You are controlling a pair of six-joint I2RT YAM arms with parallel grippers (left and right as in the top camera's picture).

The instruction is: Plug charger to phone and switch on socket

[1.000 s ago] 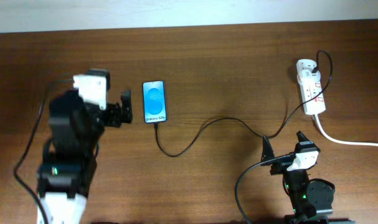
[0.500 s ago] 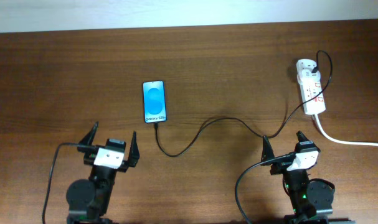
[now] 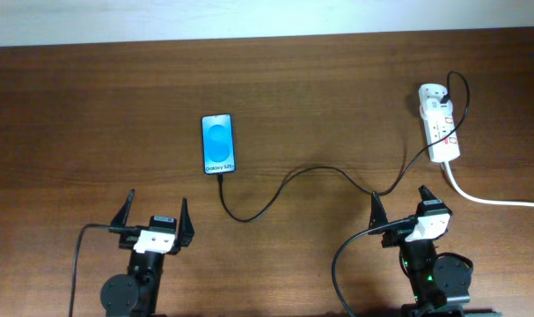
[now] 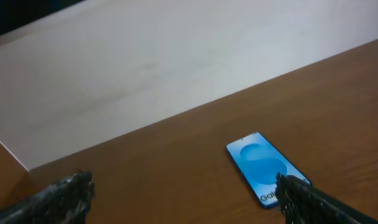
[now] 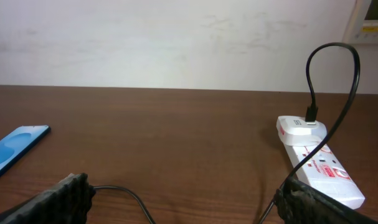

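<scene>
The phone (image 3: 218,143) lies screen up on the brown table, blue screen lit; it also shows in the left wrist view (image 4: 265,168) and at the left edge of the right wrist view (image 5: 14,148). The thin black charger cable (image 3: 284,187) runs from the phone's near end across the table to the white socket (image 3: 438,126) at the far right, where its plug sits in the strip (image 5: 316,152). My left gripper (image 3: 152,222) is open and empty near the front edge. My right gripper (image 3: 398,203) is open and empty, with the cable lying on the table beyond its fingertips.
The socket's thick white cord (image 3: 495,199) trails off to the right edge. A pale wall (image 5: 176,43) runs behind the table's far edge. Each arm's own black cable (image 3: 341,264) loops beside its base.
The left arm has pulled back from beside the phone to its base at the front edge and settled well lower. The right arm, phone and cable have not moved.
</scene>
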